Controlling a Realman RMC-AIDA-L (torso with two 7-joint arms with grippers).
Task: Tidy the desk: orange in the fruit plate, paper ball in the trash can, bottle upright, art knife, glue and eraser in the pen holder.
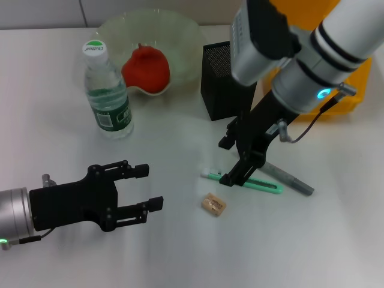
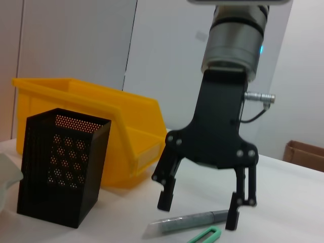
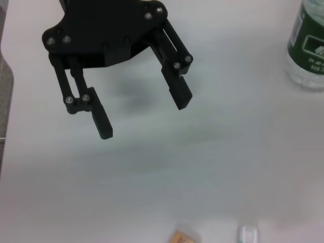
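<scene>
The right gripper hangs with jaws wide just above the art knife, which lies flat on the counter beside the glue. It should straddle only the green handle, then close squarely. The left gripper idles open nearby.

Table: broad, flat, white, matte top under even, diffuse light with soft shadows. Wall: pale grey-white panels divided by vertical seams, standing behind the table. Cardboard box: brown, beyond the table's far edge.
</scene>
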